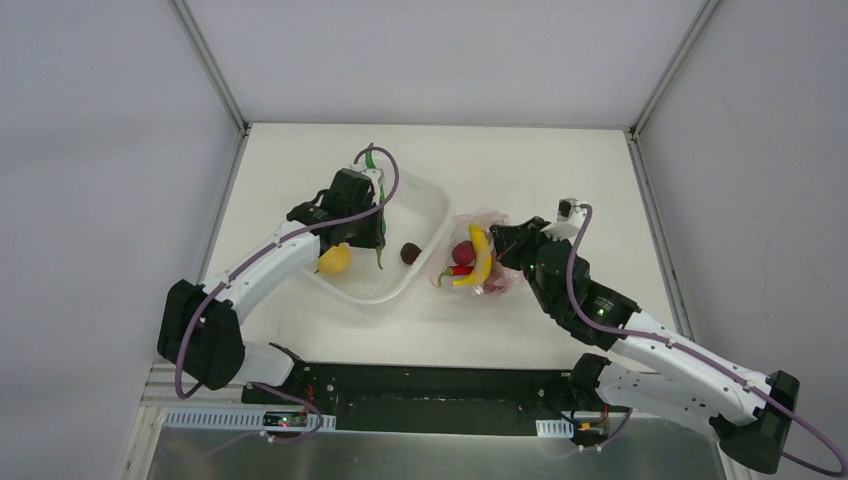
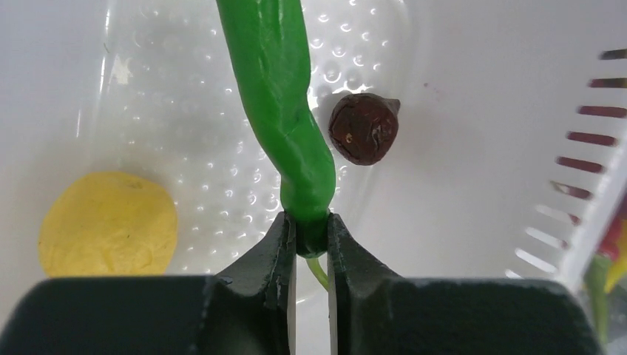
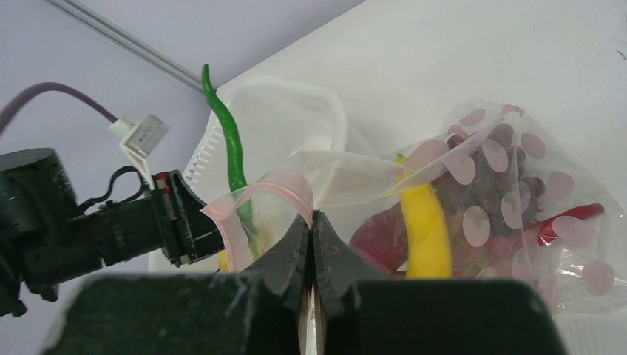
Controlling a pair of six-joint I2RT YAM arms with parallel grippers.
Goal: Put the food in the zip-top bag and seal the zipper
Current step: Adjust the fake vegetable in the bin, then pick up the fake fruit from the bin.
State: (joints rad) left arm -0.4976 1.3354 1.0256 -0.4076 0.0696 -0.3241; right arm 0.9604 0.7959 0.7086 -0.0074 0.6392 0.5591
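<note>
Green chili [image 2: 285,126]: smooth, glossy, plastic look.
Yellow fruit [image 2: 109,222], 8 o'clock of chili: matt, finely pitted skin.
Dark red fruit [image 2: 364,127], 2 o'clock of chili: shiny, wrinkled.
Tub [image 2: 458,185]: white translucent plastic, floor dimpled with soft sheen.
Bag [image 3: 480,170]: thin clear film, crinkly, glossy, pink dots printed on it.
Zipper [image 3: 259,188]: pink strip, duller than film.
Banana [image 3: 425,222]: smooth, satin.
Red chili [image 3: 569,218], 3 o'clock of banana: glossy.
Left gripper [image 2: 310,229], right gripper [image 3: 311,220]: black, matt, plastic look.
Table [image 1: 540,160]: white, matt, smooth.
</note>
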